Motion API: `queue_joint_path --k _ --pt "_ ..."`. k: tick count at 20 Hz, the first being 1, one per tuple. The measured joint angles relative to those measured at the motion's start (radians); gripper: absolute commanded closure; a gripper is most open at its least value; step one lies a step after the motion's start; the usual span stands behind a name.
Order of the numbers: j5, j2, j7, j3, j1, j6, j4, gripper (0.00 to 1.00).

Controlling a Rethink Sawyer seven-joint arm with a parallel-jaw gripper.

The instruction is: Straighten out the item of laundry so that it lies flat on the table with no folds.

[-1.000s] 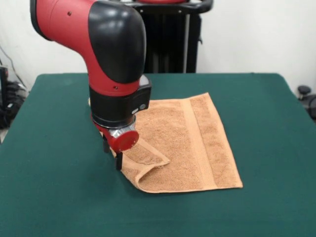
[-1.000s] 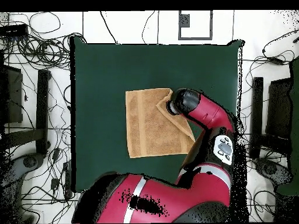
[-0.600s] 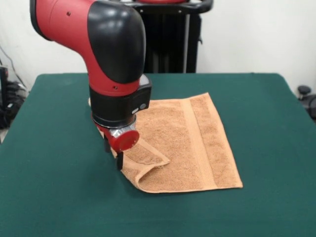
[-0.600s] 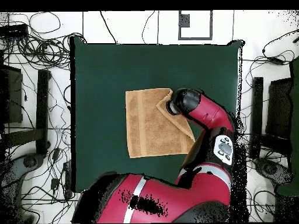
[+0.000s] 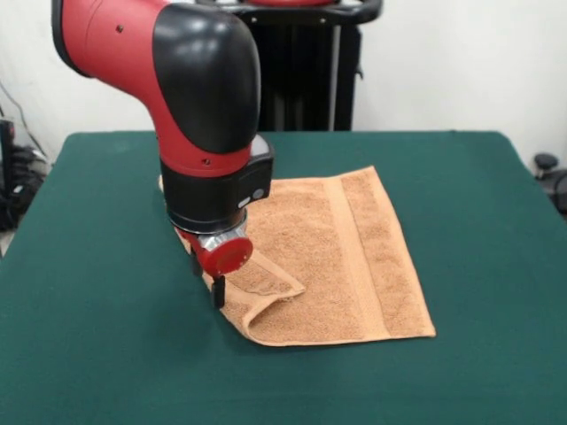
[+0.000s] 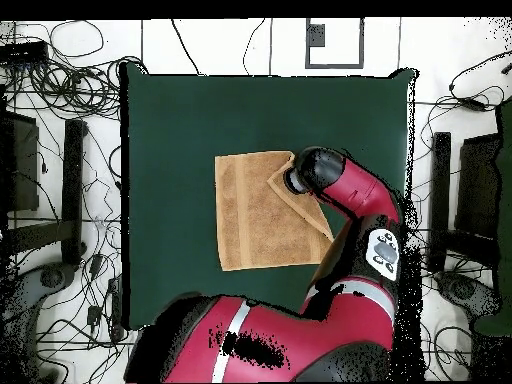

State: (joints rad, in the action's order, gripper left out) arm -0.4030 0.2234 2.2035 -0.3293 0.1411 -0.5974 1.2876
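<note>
Your green surface (image 5: 496,354) fills most of the front view. On it, near the middle, lies the orange-tan towel (image 5: 354,266), mostly flat, with one woven band running along the side away from the arm. The corner nearest the arm is folded back over the towel into a pointed flap (image 5: 266,282). Your red and black arm (image 5: 190,106) stands over that folded corner, and the tool (image 5: 213,283) sits low at the towel's edge beside the flap. The tool is spread, not pinching the cloth.
</note>
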Motion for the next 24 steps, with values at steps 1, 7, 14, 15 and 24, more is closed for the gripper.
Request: queue_joint_path --k 1,7,14,15,24 --pt "-0.001 -0.001 0.0 0.0 0.0 -0.002 -0.002 0.0" --pt "-0.013 -0.013 0.0 0.0 -0.006 -0.003 -0.011 0.0" --pt "-0.021 -0.026 0.0 0.0 -0.013 -0.003 -0.012 0.0" --pt "-0.022 -0.026 0.0 0.0 -0.013 -0.003 -0.012 0.0" --pt "-0.025 -0.027 0.0 0.0 -0.013 -0.003 -0.012 0.0"
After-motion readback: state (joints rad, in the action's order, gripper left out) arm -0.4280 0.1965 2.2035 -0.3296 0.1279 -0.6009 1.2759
